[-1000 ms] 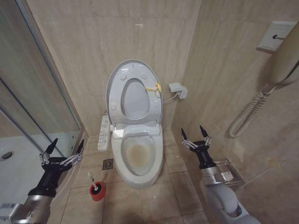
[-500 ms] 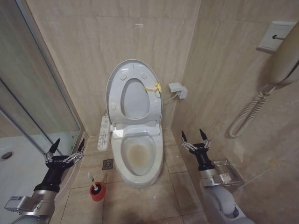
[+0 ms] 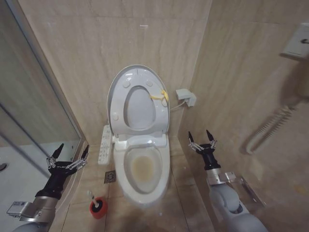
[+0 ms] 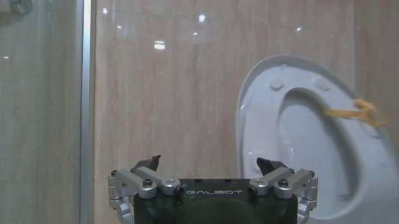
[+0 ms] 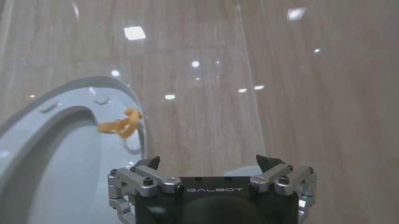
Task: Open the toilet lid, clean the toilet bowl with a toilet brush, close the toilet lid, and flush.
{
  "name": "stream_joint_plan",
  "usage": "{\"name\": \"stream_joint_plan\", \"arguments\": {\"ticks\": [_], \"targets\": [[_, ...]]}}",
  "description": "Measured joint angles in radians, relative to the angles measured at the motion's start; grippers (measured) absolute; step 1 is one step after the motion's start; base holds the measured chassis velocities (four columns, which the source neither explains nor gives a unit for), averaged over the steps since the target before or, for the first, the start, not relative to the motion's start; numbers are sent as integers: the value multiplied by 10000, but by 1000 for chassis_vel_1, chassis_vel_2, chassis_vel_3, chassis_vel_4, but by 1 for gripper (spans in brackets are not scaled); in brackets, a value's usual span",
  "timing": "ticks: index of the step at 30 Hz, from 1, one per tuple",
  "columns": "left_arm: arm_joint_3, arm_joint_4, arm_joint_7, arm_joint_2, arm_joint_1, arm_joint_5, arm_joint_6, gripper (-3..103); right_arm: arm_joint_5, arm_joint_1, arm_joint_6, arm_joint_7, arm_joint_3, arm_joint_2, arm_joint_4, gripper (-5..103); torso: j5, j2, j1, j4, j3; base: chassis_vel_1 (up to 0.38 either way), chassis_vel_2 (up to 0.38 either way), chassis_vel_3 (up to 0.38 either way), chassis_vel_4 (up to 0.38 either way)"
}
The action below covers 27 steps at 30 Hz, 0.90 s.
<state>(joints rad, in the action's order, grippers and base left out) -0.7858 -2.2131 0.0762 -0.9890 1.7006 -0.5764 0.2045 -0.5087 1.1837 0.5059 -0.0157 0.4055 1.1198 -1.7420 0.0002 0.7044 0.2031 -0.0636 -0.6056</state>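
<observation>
Toilet lid (image 3: 140, 77) raised, frame centre; left end effector (image 3: 67, 154) lower left, right end effector (image 3: 202, 139) right of centre, both spread wide, empty.

Glossy white plastic oval toilet lid (image 3: 117, 96) showing small yellow tag (image 3: 160, 95) at edge. White ceramic toilet bowl (image 3: 161, 166) showing yellowish-brown tint inside. Narrow white button panel (image 3: 103, 145) carrying dark markings. Toilet brush (image 3: 91, 196): thin white stick handle, dark bristle head, sitting in small red cup holder (image 3: 97, 210). Beige wood-grain wall tiles (image 3: 87, 58) reflecting white glints. Left hand (image 3: 68, 157), right hand (image 3: 202, 139): black bodies, silver metal links, black fingertips.
</observation>
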Motion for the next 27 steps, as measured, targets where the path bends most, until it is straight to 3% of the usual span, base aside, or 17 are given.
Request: {"name": "stream_joint_plan", "arguments": {"ticks": [6,9,16,21,27], "targets": [[7,218,-10,-169,-56,7,23,100,-245,-923,207,198,-321,-154,837,100,-6,-2,9,-10,-4,-159,167,156,-177],[-86,232,-11,-292,-27,5,34,100,-389,-1501,233,254,-552,-185,1460,100,1,-2,3,4,-1,-34,44,2,14],[-432,136,-57,-665,296,-45,212,100,-691,-3035,251,340,-1079,-68,2964,100,1,3,-8,-8,3,31,-60,-41,56],[-785,82,-56,-633,316,-266,271,100,-722,-4835,278,494,-1550,465,4501,100,-4,1,-3,-2,1,0,0,0,0],[-984,-78,-44,-529,371,-354,248,100,-563,-5763,265,517,-1746,1081,5443,100,-5,1,0,-3,0,0,0,0,0]]}}
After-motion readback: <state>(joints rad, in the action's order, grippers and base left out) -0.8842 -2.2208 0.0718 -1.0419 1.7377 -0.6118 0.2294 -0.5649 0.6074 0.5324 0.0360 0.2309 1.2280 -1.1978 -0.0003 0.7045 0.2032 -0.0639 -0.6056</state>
